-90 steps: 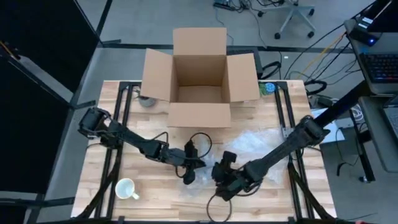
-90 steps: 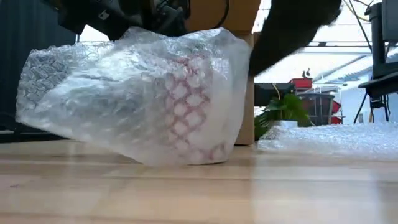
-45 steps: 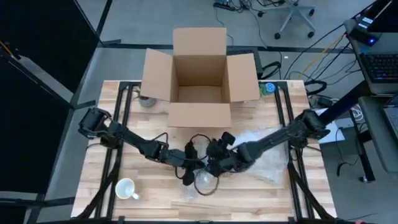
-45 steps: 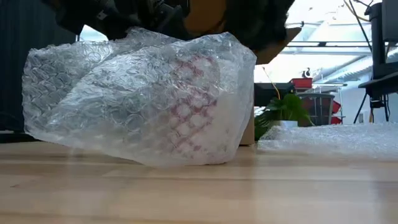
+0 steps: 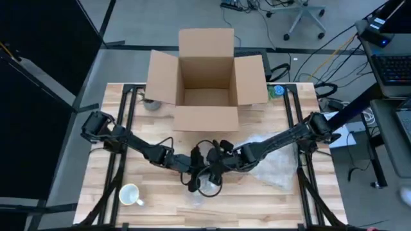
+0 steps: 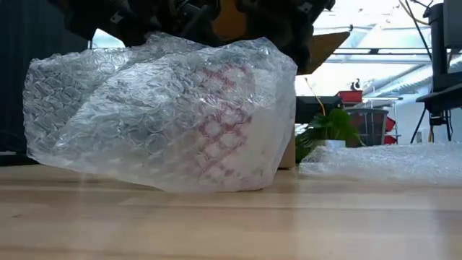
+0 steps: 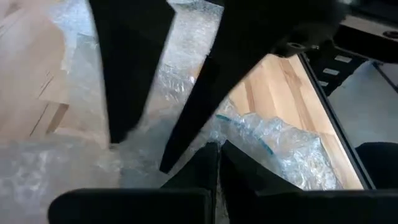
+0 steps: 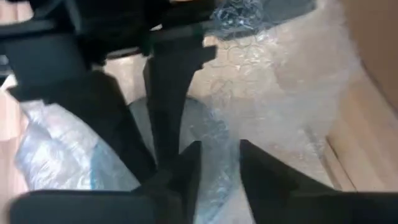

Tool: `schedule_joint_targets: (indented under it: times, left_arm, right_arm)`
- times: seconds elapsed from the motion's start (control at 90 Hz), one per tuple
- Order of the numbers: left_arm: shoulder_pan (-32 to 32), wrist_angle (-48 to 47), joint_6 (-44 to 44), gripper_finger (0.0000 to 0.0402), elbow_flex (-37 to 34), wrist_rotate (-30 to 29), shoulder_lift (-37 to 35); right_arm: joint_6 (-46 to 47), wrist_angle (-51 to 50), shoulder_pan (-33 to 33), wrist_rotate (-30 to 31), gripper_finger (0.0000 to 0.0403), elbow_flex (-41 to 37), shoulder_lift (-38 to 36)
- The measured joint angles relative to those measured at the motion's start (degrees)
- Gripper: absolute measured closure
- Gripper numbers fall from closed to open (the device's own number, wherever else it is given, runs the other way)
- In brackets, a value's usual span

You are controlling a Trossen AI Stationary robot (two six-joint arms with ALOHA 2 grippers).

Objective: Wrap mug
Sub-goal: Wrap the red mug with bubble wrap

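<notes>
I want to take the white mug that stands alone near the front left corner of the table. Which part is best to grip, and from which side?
Grip the white mug by its rim from above: it stands upright, its mouth open to the top. Its handle cannot be seen clearly. The left gripper is nearer; it now meets the right gripper at the bubble wrap.

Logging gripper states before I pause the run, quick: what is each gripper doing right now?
Left gripper: shut on the bubble wrap around the mug.
Right gripper: at the same bundle, state cannot be told.
</notes>
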Motion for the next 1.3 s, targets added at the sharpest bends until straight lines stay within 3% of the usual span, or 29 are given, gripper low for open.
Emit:
schedule_joint_targets:
  times: [0.078,0.289,0.567,1.3]
  left_arm:
    - [0.0,0.0,0.0,0.0401,0.0,0.01,0.0]
    - [0.0,0.02,-0.02,0.0401,0.0,0.2,0.0]
    - [-0.06,-1.06,0.04,0.0401,-0.15,0.2,-0.21]
    - [-0.49,-4.36,0.92,0.0401,-0.19,0.83,-11.88]
  right_arm:
    - [-1.38,-0.28,0.82,-0.2,0.0393,0.0,-0.54]
    - [-5.4,0.49,3.62,-0.21,0.0401,0.0,-1.75]
    - [-6.13,1.67,3.88,-0.56,0.0402,0.33,2.39]
    - [-7.43,0.42,3.76,-1.79,0.0403,0.0,3.08]
